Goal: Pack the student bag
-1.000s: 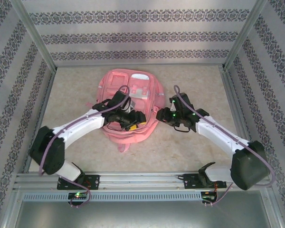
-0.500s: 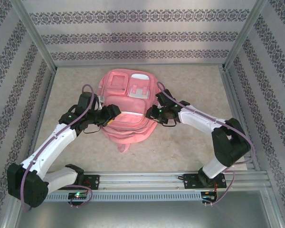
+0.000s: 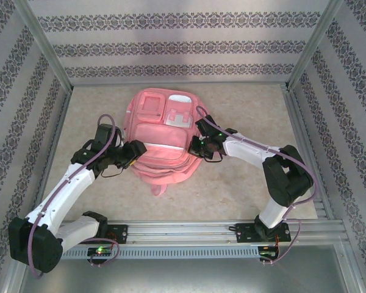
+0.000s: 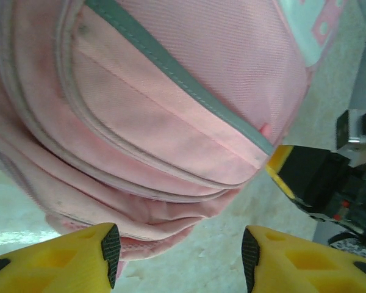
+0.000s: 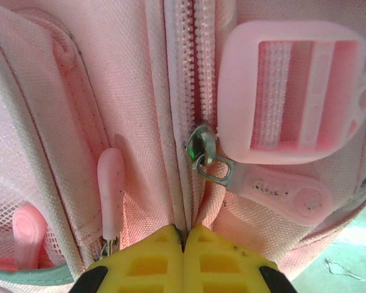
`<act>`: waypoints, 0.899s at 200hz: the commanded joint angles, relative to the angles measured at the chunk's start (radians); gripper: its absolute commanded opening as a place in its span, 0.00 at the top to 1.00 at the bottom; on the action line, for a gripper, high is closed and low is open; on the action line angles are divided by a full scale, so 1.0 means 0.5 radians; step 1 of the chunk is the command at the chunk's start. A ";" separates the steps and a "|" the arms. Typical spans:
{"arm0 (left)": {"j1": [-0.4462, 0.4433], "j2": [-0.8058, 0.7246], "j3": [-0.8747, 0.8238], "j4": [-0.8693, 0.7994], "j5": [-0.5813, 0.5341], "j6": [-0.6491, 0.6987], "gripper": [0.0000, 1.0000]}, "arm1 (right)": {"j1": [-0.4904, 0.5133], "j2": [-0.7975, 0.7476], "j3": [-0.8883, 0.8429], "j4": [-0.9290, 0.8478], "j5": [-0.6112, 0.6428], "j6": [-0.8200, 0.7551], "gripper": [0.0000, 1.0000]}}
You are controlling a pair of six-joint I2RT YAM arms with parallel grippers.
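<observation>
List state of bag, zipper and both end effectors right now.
student bag: flat on table, front up.
zipper: closed above the slider.
left end effector: open, empty, at the bag's edge.
right end effector: shut, pressed to the bag below the slider.

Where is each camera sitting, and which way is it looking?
Top external: high behind the arms, looking down at the table, student bag, left arm and right arm.
Left wrist: on the left arm, facing the bag's side; its open left gripper shows at the bottom.
Right wrist: on the right arm, close on the zipper pull and buckle; its shut right gripper shows.
Shared: all three see the bag; left wrist catches the right gripper.
</observation>
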 commanded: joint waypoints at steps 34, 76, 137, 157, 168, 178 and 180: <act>0.035 -0.075 0.144 -0.114 -0.185 0.343 0.38 | -0.109 -0.347 -0.295 -0.009 0.128 -0.095 1.00; 0.039 -0.029 0.156 -0.114 -0.236 0.387 0.34 | -0.182 -0.578 -0.564 0.020 0.116 -0.105 1.00; 0.048 -0.069 0.132 -0.153 -0.352 0.414 0.24 | -0.202 -0.696 -0.650 0.060 0.070 -0.108 1.00; 0.048 -0.088 0.133 -0.200 -0.387 0.434 0.00 | -0.188 -0.738 -0.707 0.116 0.066 -0.086 1.00; 0.052 -0.096 0.154 -0.251 -0.430 0.437 0.00 | -0.167 -0.746 -0.728 0.157 0.046 -0.106 0.98; 0.058 -0.111 0.156 -0.252 -0.438 0.449 0.00 | -0.156 -0.746 -0.723 0.131 0.061 -0.150 0.97; 0.059 -0.116 0.156 -0.252 -0.440 0.450 0.00 | -0.155 -0.748 -0.720 0.122 0.065 -0.156 0.97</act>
